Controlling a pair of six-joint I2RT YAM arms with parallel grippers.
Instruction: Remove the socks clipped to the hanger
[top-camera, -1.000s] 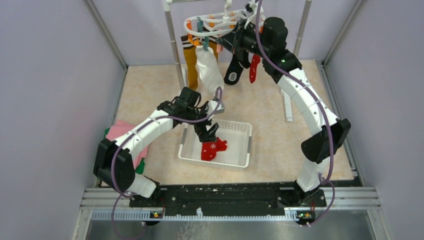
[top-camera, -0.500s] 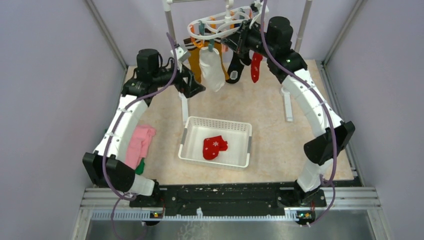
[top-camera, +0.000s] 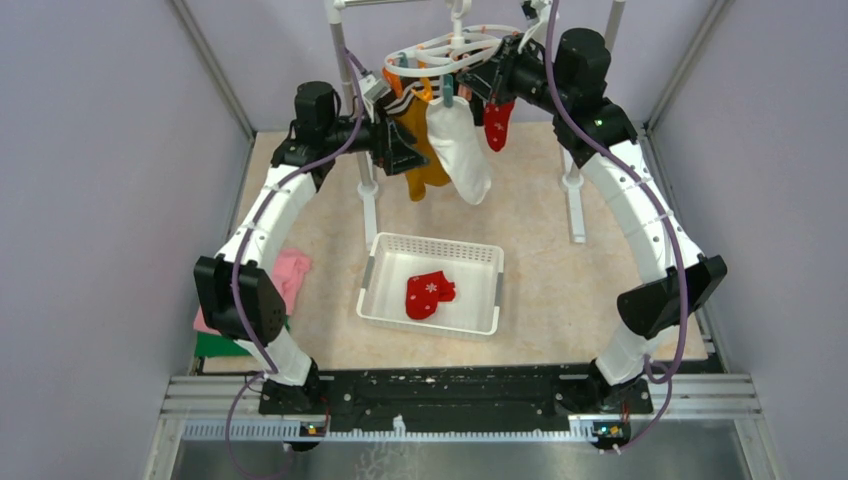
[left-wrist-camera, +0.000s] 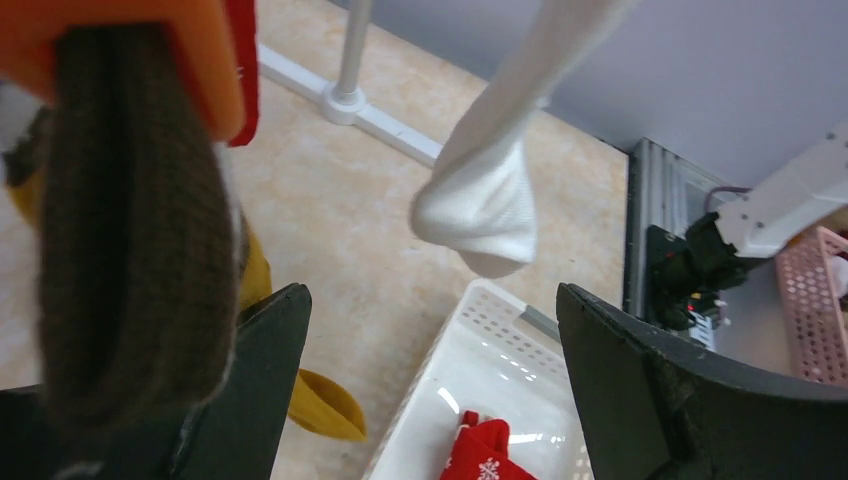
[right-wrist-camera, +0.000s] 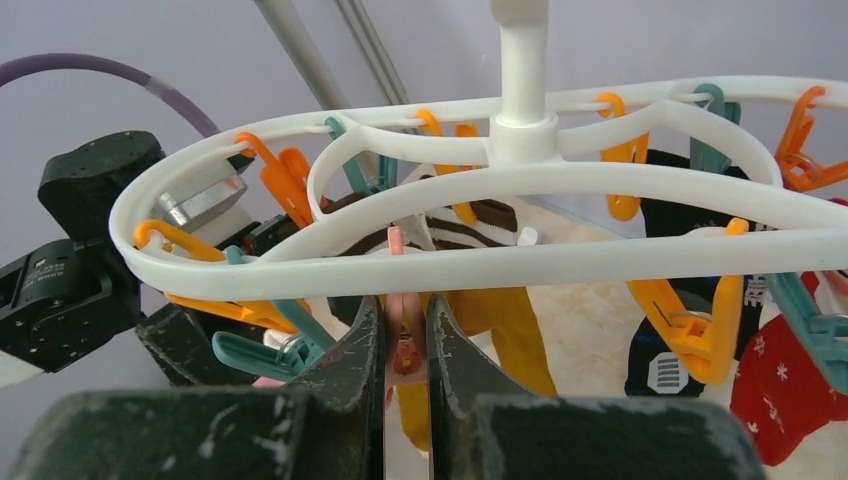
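Far left, a pink cloth (top-camera: 291, 272) lies on the table (top-camera: 560, 280), well apart from the rest. The L gripper (left-wrist-camera: 430, 292) is up at the left side of the hanger (right-wrist-camera: 600, 255), jaws spread wide, nothing between them. The brown cuff of the mustard sock (top-camera: 428, 160) hangs just beside one finger (left-wrist-camera: 255, 380), under an orange clip (left-wrist-camera: 120, 30); I cannot tell if cuff and finger touch. Next to it the white sock (top-camera: 462, 150) hangs down, a bit tilted. Below, near the table centre, the basket (top-camera: 480, 255) holds one red sock w/ snowflakes (top-camera: 428, 294), lying flat. The hanger is at the back, by the rack (top-camera: 367, 200). Four socks are clipped on it: mustard, white, a black sock (right-wrist-camera: 655, 365) and a red sock (top-camera: 497, 122) at the right. The R gripper (right-wrist-camera: 403, 312) is under the front rim of the ring, jaws clenched on a pink clip (right-wrist-camera: 404, 352).
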